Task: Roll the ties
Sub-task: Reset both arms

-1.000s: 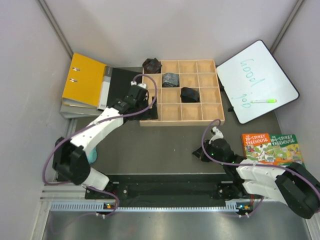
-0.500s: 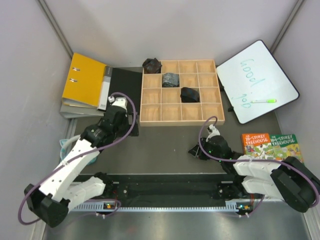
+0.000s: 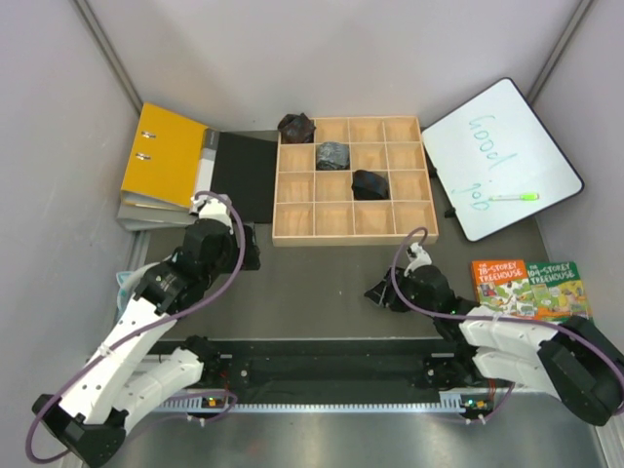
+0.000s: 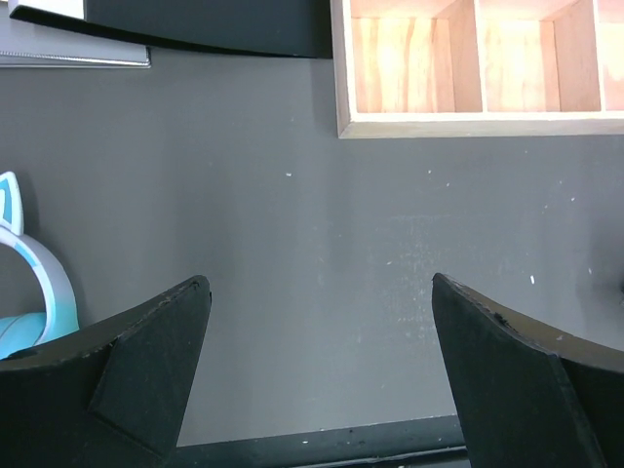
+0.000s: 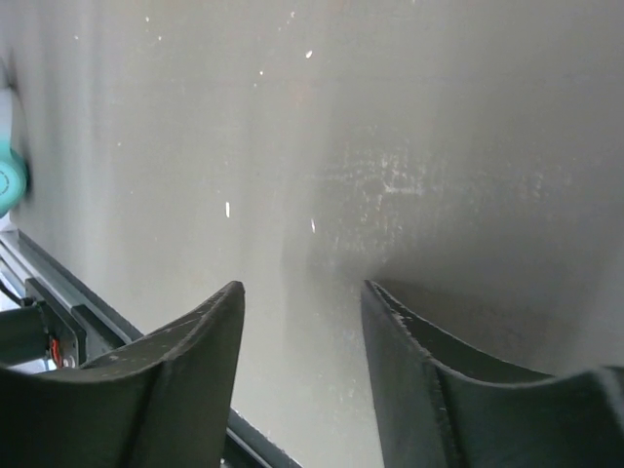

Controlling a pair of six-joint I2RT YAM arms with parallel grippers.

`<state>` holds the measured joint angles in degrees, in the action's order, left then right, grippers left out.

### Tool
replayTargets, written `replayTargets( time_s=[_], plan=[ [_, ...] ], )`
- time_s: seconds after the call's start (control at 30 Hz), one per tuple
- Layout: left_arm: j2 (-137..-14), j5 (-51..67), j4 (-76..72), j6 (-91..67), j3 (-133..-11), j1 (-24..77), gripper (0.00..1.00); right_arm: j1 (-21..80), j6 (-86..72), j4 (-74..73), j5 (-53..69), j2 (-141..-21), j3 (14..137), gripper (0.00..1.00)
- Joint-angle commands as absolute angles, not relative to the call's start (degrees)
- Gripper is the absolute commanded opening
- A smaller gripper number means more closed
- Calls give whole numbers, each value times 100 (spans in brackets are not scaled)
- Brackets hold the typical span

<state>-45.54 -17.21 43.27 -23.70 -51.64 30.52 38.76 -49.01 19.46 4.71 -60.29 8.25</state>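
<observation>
Ties point(image 3: 332, 154), rolled into three dark bundles, sit in a wooden tray point(image 3: 409, 234), running diagonally from its far left corner toward the middle. The left gripper point(image 4: 322, 292) hangs wide open and empty above the dark table point(image 4: 312, 214). The right gripper point(image 5: 302, 292) is partly open, holding nothing.

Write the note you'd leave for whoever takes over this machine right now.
Left gripper: jaws wide open, empty, above the table by the near-left corner of the wooden tray.
Right gripper: jaws apart, nothing between them, low over the table.
Done: three rolled bundles in the tray, diagonally from its far-left corner: brownish-black tie, greyish tie, black tie.
Left: no unrolled tie in view; check for more.
</observation>
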Motion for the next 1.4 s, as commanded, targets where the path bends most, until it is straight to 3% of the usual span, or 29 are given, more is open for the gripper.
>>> replayTargets(
  time_s=[0.0,0.1,0.23,0.47,0.7,1.37],
  plan=[
    [-4342,-1758,4017,-2233,-4984,3067,99,3823,-4816,1494,167,-5512,554,54],
    [-4280,-1802,3990,-2232,-4931,3067,99,3823,-4869,1415,79,-5090,413,58],
    [-4228,-1802,3973,-2241,-4922,3067,99,3823,-4869,1301,62,-4642,273,81],
    [-4254,-1793,3955,-2232,-4913,3059,99,3823,-4957,1020,35,-3455,44,98],
    [-4263,-1784,3955,-2241,-4904,3059,99,3815,-5220,835,-104,-2594,-290,99],
    [-4254,-1863,3999,-2276,-4939,3059,99,3823,-5941,307,-483,-2285,-132,99]
  ],
)
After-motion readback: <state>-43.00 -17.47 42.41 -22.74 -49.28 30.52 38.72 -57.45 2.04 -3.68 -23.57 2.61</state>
